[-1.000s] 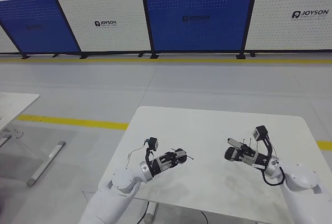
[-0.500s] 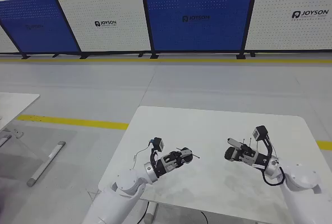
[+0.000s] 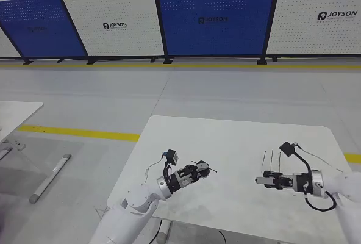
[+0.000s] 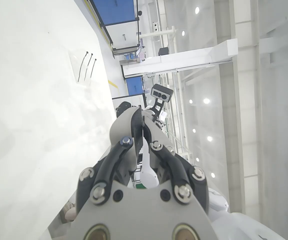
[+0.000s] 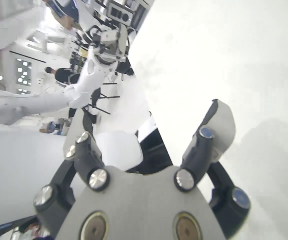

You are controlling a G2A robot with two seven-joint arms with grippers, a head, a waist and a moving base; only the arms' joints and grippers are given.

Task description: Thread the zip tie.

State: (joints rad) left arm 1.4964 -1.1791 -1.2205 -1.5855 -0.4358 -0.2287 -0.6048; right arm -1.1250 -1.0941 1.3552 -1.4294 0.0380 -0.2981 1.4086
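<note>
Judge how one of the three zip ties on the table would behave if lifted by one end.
Probably light and bendy: the zip ties are thin, slightly curved strips. Held by one end, one would likely droop. Lying flat on the table, it may slide rather than roll if pushed.

**Left gripper pinched, right gripper spread wide**

The left arm crosses the near edge of the table close to its near left corner, with the forearm slanting toward the middle. The left gripper hangs over the left half of the table. Its fingers are pressed flat together on a thin dark zip tie that pokes out past the tip. The right arm comes in across the right edge, its forearm nearly level and aimed at the other arm. The right gripper is held high over the right half, close to the near edge, its fingertips spread wide. The two grippers face one another, well apart
</note>
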